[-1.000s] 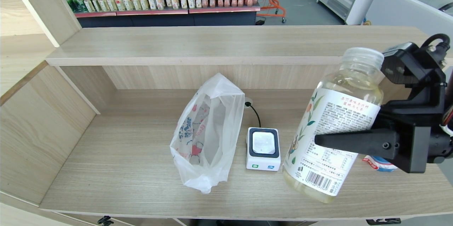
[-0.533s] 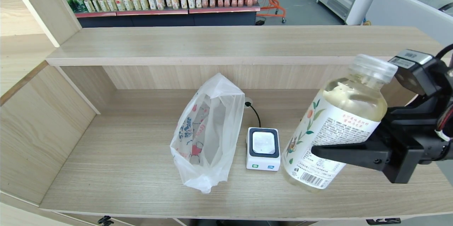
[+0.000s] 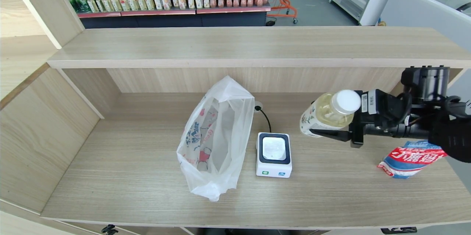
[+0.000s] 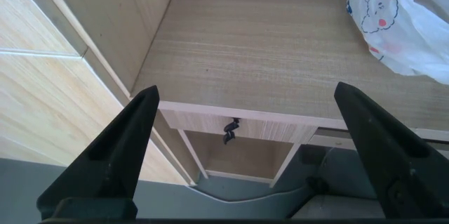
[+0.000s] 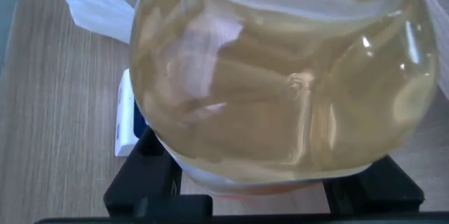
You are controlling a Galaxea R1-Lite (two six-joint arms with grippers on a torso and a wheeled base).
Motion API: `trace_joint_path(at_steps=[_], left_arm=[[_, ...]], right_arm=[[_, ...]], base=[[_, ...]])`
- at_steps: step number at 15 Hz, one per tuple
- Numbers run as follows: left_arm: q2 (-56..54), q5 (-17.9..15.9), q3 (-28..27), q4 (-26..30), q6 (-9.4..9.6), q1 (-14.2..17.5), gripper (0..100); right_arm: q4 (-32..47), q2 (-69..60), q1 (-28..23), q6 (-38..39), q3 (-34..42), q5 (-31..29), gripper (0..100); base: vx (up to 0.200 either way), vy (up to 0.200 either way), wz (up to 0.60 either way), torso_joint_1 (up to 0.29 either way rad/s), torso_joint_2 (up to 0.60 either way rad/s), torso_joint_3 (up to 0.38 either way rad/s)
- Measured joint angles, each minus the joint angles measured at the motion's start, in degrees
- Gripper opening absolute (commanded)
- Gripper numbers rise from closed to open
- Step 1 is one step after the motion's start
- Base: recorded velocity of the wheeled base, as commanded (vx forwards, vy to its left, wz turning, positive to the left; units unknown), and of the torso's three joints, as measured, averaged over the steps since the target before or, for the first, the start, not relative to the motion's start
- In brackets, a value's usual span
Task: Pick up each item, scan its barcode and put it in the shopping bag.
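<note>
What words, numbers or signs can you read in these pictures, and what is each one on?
Bottle label: flower pattern, wording too small to read.
Snack packet: large red characters, partly hidden, not readable whole.
Shopping bag: red and blue cartoon print, lettering crumpled, unreadable.
Scanner: two small icons, green and blue; no words.
Nothing can be quoted reliably.

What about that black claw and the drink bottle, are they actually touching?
Touching. In the head view the right gripper's black finger lies across the bottle, which hangs above the counter.
</note>
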Motion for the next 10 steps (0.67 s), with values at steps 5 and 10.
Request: trace_joint_path(at_steps=[5,10], left_arm=[[0.0,0.0,0.0,0.0,0.00,0.0,100],[0.0,0.0,0.0,0.0,0.00,0.0,100]], right_arm=[[-6.0,8.4,-0.2,-1.8,-1.0,2.6,0],[-9.3,13.1,1.0,-4.2,-1.9,6.6,0]], base=[[0.000,0.000,0.00,0.000,0.00,0.000],[0.000,0.000,0.00,0.000,0.00,0.000]])
